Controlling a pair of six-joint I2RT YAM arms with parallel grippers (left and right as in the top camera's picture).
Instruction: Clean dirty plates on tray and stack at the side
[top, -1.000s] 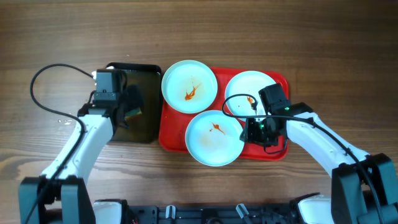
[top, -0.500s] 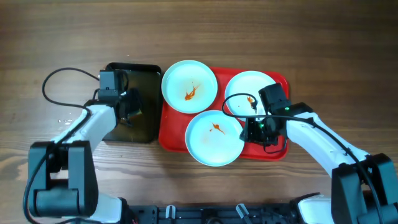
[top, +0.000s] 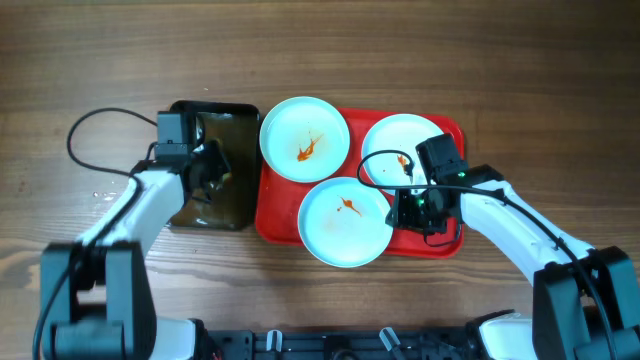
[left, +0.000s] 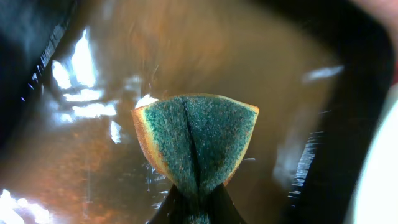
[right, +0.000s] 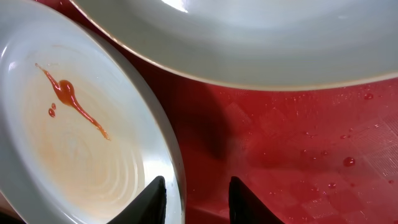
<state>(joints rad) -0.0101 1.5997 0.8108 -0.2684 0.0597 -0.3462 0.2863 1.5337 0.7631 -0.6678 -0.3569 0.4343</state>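
On the brown wooden table (top: 420, 50), our left gripper (left: 191, 208) is clamped on a green-faced yellow sponge (left: 196, 137) that folds up just ahead of its fingertips, with the black tray (top: 238, 205) of brownish water (left: 217, 50) beneath it. To that claw's right we see the red tray (top: 452, 130) carrying three plates, one far-left (top: 304, 138), one at the front (top: 345, 235) and one far-right (top: 395, 135), each with an orange-red smear. Our right gripper (right: 198, 194) sits low over the wet, textured tray with its fingers parted. The rim of one smeared plate (right: 81, 143) runs between them ungripped, and a second plate (right: 249, 37) lies just ahead.
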